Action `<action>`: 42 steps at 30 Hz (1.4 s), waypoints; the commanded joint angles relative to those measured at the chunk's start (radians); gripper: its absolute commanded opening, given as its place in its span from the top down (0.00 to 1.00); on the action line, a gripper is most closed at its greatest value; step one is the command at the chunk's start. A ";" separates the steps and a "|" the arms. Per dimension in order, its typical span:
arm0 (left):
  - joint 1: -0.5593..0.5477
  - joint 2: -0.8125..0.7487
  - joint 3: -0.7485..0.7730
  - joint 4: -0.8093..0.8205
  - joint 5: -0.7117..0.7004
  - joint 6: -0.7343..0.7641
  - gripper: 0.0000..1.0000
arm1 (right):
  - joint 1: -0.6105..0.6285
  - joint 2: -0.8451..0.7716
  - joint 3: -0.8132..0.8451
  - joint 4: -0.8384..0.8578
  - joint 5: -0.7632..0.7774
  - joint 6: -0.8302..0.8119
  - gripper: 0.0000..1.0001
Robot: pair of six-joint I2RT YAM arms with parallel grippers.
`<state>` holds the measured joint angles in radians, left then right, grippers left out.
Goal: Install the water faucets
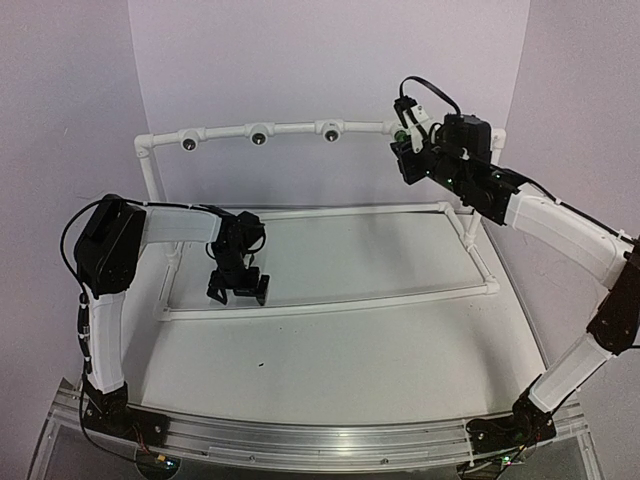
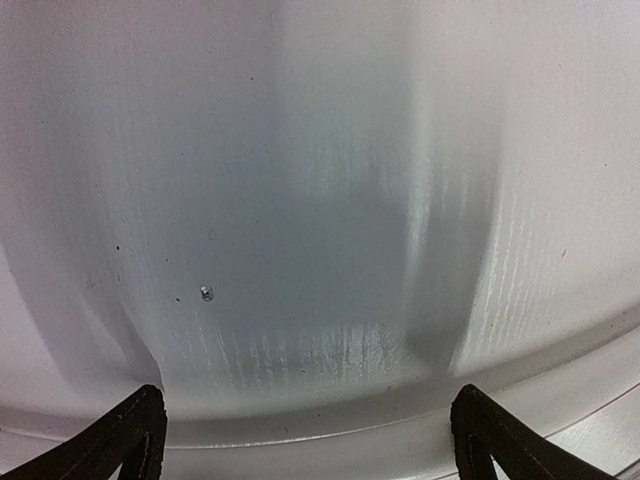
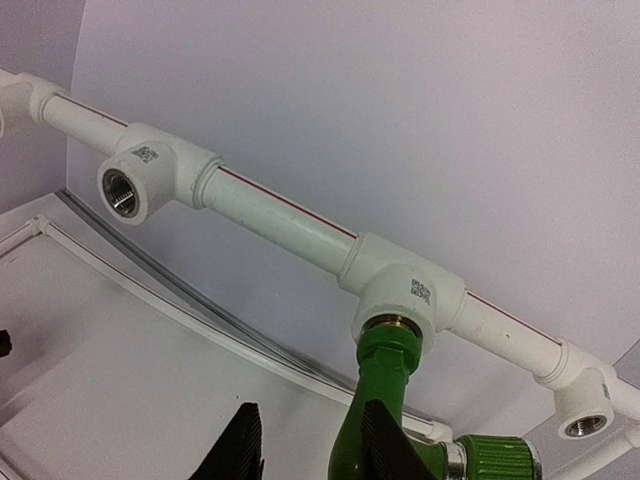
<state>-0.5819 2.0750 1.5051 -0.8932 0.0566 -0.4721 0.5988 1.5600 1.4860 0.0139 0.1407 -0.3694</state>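
The green water faucet (image 3: pixel 385 400) is seated by its threaded end in a white tee fitting (image 3: pixel 410 285) on the raised back pipe, and shows as a green speck (image 1: pixel 398 133) in the top view. My right gripper (image 3: pixel 312 445) is at the faucet with its jaws narrow. One finger (image 3: pixel 385 445) overlaps the green body and the other (image 3: pixel 240 450) stands a little apart from it, so a grip cannot be made out. My left gripper (image 1: pixel 238 293) hangs open over the table, its fingertips (image 2: pixel 135 435) far apart with nothing between them.
Open tee fittings (image 1: pixel 258 137) sit along the back pipe, three (image 3: pixel 140 180) to the faucet's left and a smaller fitting (image 3: pixel 585 410) to its right. A white pipe frame (image 1: pixel 330 300) lies on the table around the left gripper.
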 commanded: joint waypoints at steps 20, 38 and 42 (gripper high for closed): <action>-0.007 -0.004 0.058 -0.065 0.002 0.023 0.01 | -0.197 0.039 -0.022 -0.103 -0.460 0.606 0.80; -0.007 -0.004 0.058 -0.067 0.006 0.020 0.01 | -0.212 -0.083 -0.025 -0.158 -0.482 0.176 0.17; -0.007 -0.006 0.053 -0.065 0.006 0.018 0.01 | -0.211 -0.090 0.018 -0.270 -0.378 -0.125 0.07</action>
<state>-0.5838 2.0754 1.5335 -0.9349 0.0541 -0.4643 0.4118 1.4824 1.4802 -0.0810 -0.4176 -0.1325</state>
